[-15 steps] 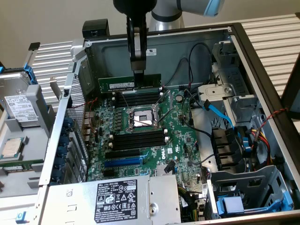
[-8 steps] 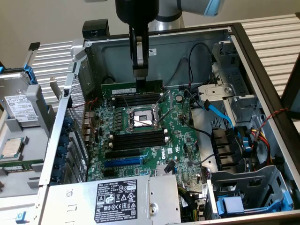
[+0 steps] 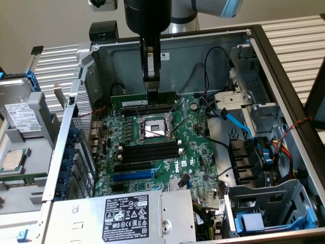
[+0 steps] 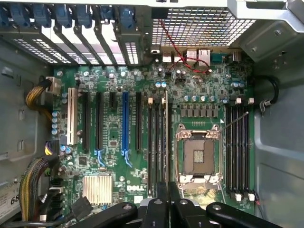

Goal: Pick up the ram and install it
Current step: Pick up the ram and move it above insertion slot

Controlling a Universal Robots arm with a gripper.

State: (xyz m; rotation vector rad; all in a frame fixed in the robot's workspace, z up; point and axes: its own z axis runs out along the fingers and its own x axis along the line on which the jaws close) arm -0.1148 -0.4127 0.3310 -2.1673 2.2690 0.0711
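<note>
Gripper (image 4: pixel 167 190) tight on the ram (image 3: pixel 127 100), its middle hidden behind the fingers (image 3: pixel 151 76).

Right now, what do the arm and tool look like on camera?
The arm is silver-grey with a light blue joint cap. The tool has a round black body and two narrow dark fingers; the wrist view shows black linkage bars with silver pivot screws.

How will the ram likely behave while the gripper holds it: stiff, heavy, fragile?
The ram is probably stiff: it juts level to both sides of the gripper without sagging. Thin, edge-on in the wrist view, it looks light. Pinched at one narrow spot, it might pivot if pushed near an end.
</note>
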